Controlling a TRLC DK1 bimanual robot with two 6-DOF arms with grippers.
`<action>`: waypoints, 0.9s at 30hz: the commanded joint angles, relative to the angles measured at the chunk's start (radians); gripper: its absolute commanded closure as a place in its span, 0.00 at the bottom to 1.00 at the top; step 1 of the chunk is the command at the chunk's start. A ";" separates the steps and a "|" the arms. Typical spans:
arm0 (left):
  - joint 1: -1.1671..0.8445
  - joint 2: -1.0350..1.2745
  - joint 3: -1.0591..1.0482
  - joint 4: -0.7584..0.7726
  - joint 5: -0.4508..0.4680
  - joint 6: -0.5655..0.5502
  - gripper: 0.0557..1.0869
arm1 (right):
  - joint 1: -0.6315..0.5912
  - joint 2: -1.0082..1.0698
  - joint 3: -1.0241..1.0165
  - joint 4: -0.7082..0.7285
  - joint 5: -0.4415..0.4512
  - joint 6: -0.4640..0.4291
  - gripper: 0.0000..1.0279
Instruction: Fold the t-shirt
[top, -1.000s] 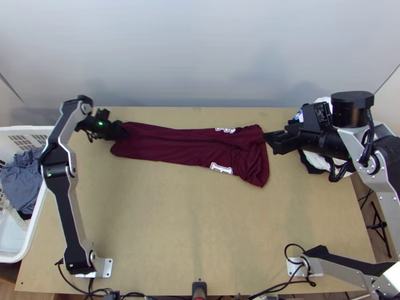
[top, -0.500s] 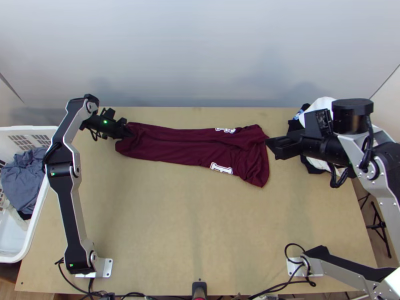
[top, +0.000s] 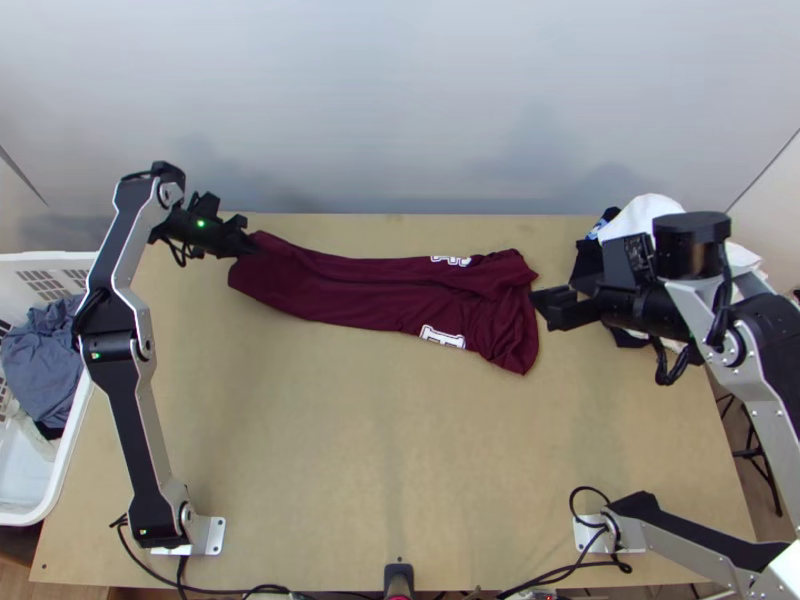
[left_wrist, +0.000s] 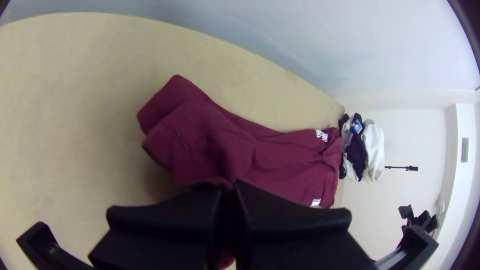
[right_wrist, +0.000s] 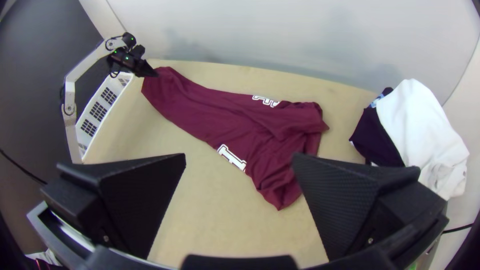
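T-shirt (top: 370, 292) lies as a long, narrow, rumpled strip across the tabletop (top: 390, 450) — left pincer (top: 246, 240) clenched on one end, right pincer (top: 552, 308) released, fingers wide apart, near the other end.

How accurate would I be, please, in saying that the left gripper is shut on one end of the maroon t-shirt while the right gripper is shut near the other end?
One detail is wrong: the right gripper is open, not shut, as the right wrist view shows; the left gripper does hold the t-shirt.
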 joint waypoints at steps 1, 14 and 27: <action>-0.065 -0.057 0.017 0.003 -0.054 -0.041 0.96 | 0.000 -0.057 -0.096 0.008 0.000 0.006 0.04; -0.233 -0.111 0.020 0.026 -0.111 -0.113 0.96 | -0.044 -0.252 -0.366 0.114 -0.003 0.026 0.04; -0.470 -0.119 0.036 0.158 -0.163 -0.194 0.96 | -0.195 -0.513 -0.628 0.192 -0.062 0.086 0.04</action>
